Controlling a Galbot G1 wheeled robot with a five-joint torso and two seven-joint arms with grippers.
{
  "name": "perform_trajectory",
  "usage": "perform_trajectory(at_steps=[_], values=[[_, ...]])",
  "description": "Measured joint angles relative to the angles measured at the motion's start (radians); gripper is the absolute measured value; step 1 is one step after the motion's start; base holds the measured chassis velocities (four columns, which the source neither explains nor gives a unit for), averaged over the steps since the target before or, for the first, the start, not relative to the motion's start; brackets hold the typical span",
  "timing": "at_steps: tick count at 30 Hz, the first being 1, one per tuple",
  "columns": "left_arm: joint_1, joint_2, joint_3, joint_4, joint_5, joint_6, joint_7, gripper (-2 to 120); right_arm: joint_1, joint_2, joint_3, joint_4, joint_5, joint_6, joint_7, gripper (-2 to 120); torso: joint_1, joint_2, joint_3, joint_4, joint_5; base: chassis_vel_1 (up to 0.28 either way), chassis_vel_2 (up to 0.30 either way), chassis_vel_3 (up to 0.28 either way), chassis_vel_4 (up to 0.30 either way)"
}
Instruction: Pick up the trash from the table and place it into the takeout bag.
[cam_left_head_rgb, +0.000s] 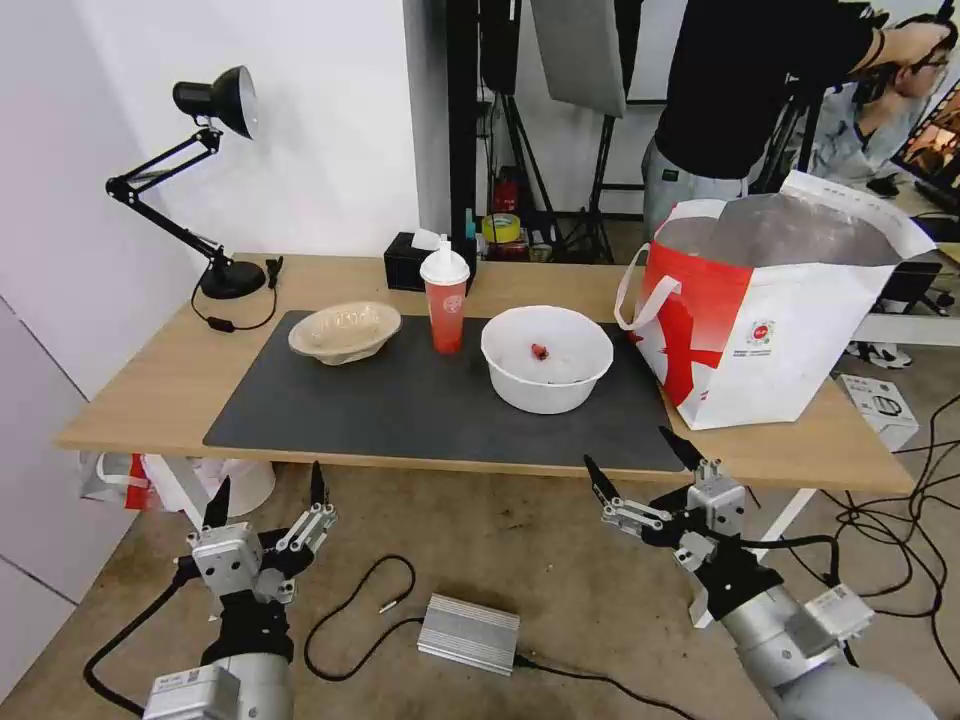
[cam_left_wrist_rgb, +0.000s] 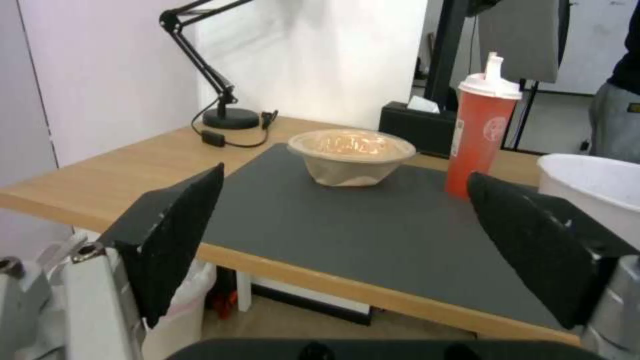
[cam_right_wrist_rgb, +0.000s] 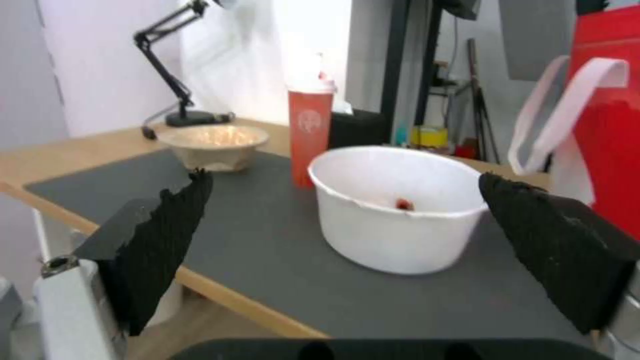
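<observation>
Evidently nothing is grasped yet; both grippers, left gripper (cam_left_head_rgb: 267, 495) and right gripper (cam_left_head_rgb: 642, 452), hover near the table (cam_left_head_rgb: 150, 390) edge, jaws apart (empty); the white bowl (cam_left_head_rgb: 546, 358) looks nearest to reach.

Desk lamp (cam_left_head_rgb: 215, 180): black, far left corner.
Tissue box (cam_left_head_rgb: 408, 262): black, back edge.
Metal box (cam_left_head_rgb: 468, 633): silver, on the floor.
Tape roll (cam_left_head_rgb: 501, 227): yellow, behind.

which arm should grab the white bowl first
Probably right. The right gripper hangs open below the table edge, nearly in line with the white bowl, and the takeout bag is upright.
</observation>
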Motion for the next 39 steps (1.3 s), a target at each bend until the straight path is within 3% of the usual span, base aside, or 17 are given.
perform_trajectory(at_steps=[8, 21, 39], values=[[0.005, -0.007, 0.000, -0.002, 0.002, 0.000, 0.000, 97, 0.129, -0.107, -0.002, -0.027, 0.124, -0.001, -0.005, 100, 0.000, 0.000, 0.000, 0.0000, 0.0000, 0.000, 0.000, 0.000, 0.000], [-0.006, -0.015, 0.013, 0.016, 0.007, 0.000, 0.005, 99, 0.329, -0.274, -0.014, -0.095, 0.318, 0.031, -0.114, 100, 0.000, 0.000, 0.000, 0.0000, 0.0000, 0.000, 0.000, 0.000, 0.000], [-0.051, -0.007, 0.045, 0.053, 0.006, 0.004, 0.005, 99, 0.486, -0.406, -0.069, -0.150, 0.428, 0.016, -0.144, 100, 0.000, 0.000, 0.000, 0.0001, 0.0000, 0.000, 0.000, 0.000, 0.000]])
